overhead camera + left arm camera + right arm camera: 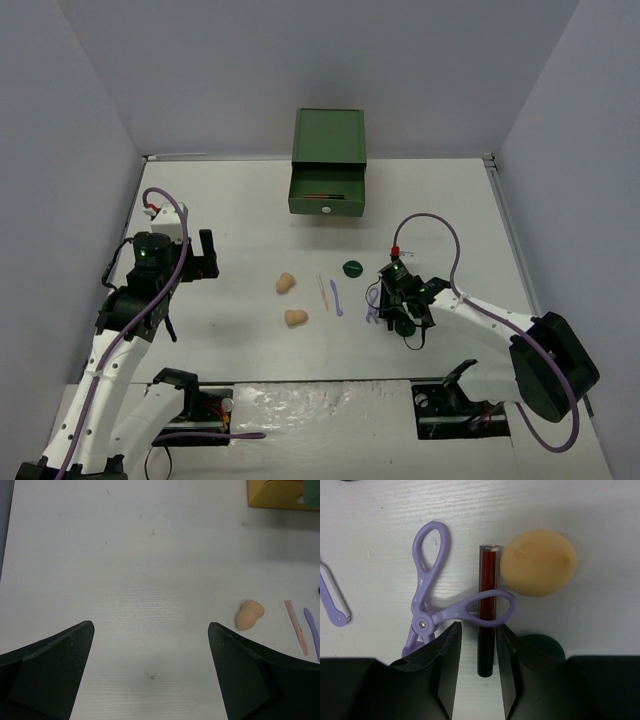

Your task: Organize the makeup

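The right hand straddles a dark red tube crossed by a lilac eyelash curler, tan sponge just beside.

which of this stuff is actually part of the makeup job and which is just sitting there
Makeup: three tan sponges, two green discs, red tube, lilac eyelash curler, lilac tool, pale orange stick.
Not makeup: green drawer box.

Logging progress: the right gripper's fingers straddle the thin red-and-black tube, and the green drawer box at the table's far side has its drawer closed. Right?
Not the drawer: the top view shows the green drawer box with its drawer pulled open. The rest holds: the right gripper straddles the thin red-and-black tube, as the right wrist view shows.
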Motion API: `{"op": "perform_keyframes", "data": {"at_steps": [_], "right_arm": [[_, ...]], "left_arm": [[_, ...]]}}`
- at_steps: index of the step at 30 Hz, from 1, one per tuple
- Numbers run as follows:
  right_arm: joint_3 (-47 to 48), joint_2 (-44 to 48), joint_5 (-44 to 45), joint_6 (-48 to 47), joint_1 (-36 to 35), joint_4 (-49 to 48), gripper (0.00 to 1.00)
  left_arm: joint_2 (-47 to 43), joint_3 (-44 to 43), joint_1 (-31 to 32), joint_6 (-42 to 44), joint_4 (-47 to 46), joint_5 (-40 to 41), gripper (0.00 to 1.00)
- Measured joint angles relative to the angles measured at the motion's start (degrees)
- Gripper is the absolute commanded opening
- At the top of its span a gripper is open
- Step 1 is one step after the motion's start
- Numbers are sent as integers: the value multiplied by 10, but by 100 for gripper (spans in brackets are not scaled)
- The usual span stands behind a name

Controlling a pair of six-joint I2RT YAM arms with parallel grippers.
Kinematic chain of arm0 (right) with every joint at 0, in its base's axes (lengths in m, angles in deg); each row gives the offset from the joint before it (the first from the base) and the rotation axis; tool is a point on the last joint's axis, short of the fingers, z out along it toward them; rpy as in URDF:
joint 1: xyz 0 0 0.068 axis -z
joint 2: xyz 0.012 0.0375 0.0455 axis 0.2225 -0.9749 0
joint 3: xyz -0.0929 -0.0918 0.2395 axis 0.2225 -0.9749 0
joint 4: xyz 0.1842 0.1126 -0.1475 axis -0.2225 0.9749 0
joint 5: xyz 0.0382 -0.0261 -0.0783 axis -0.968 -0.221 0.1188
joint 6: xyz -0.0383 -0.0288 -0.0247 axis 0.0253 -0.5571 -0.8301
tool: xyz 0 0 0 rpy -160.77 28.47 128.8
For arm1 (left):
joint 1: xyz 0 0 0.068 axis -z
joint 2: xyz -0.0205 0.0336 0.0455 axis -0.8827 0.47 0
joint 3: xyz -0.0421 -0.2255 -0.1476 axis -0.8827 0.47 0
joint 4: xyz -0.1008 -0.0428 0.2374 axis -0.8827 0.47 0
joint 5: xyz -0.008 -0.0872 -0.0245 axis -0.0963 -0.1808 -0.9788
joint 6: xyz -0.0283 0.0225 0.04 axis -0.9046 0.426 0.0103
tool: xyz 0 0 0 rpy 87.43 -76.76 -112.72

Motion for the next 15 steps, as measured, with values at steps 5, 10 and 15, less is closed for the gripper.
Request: {"op": "perform_keyframes", "data": {"at_steps": [5, 10, 15], "right_arm": [[-2, -12, -3, 2, 0, -14, 19], [0, -22, 3, 5, -6, -30, 1], [14, -37, 17, 3, -31, -28, 0]], "left_arm": [[0, 0, 0, 0, 0, 0, 97], [0, 0, 0, 0, 0, 0, 97], [-1, 0, 0, 0, 0, 0, 97]]}}
